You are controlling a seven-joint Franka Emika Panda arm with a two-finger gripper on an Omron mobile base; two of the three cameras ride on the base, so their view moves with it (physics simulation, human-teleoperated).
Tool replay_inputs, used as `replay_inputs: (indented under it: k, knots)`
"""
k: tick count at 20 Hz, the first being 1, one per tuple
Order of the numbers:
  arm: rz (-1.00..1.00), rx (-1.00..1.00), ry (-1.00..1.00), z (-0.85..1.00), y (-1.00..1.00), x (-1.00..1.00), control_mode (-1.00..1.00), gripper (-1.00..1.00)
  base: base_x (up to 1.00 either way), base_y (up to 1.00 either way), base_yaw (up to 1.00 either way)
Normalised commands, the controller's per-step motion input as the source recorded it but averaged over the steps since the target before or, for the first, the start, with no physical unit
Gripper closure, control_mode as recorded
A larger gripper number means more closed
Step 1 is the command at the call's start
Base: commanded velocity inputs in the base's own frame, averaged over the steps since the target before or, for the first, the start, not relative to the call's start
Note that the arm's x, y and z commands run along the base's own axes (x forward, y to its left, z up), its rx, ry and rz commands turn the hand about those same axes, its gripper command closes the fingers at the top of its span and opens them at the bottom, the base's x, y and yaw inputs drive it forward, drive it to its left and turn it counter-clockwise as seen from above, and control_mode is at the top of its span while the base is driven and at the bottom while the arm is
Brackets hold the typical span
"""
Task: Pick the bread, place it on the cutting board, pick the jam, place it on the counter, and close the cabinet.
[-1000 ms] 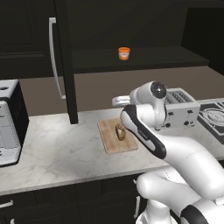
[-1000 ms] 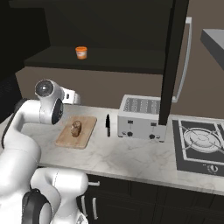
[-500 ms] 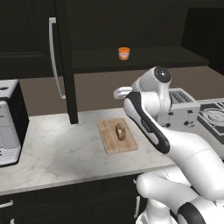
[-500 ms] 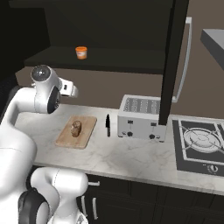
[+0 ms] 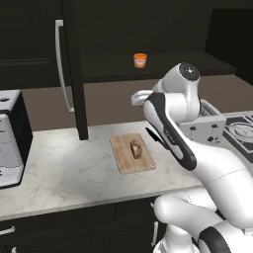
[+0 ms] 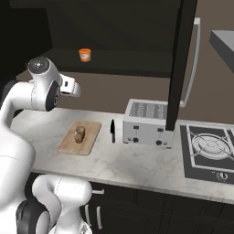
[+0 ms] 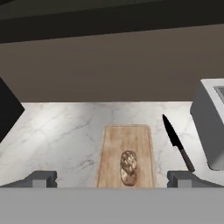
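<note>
With the bread (image 5: 135, 148) on the board (image 5: 131, 152) and my pincer (image 7: 112, 178) wide and empty above it, I could knock the jam (image 5: 140, 60) off its cabinet (image 5: 74, 69) shelf by reaching carelessly.

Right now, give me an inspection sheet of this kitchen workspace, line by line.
Surface: counter, white-grey marbled stone.
Job's things: bread lies on the cutting board; jam stands on the shelf of the cabinet, whose door is open.
Clutter: black knife between the board and the toaster.
Grippers: gripper open, empty, raised above the board.
Cables: nothing seen.
Surroundings: stove burner beyond the toaster; a grey appliance at the counter's other end.
</note>
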Motion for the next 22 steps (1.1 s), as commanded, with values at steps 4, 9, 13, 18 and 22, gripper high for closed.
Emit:
replay_inputs:
  k: [4,9,13,18,22]
  knots:
    - [0.01,-0.02,0.0,0.11,-0.12,-0.17,-1.0,-1.0,0.0,0.0,0.0]
    - [0.02,-0.03,0.0,0.11,-0.1,-0.16,-1.0,-1.0,0.0,0.0,0.0]
    - [0.01,-0.04,0.0,0.13,-0.04,-0.11,-1.0,-1.0,0.0,0.0,0.0]
    - [0.0,-0.03,0.0,0.16,-0.02,-0.03,-1.0,-1.0,0.0,0.0,0.0]
    - [0.0,-0.01,0.0,0.21,0.0,0.0,-1.0,-1.0,0.0,0.0,0.0]
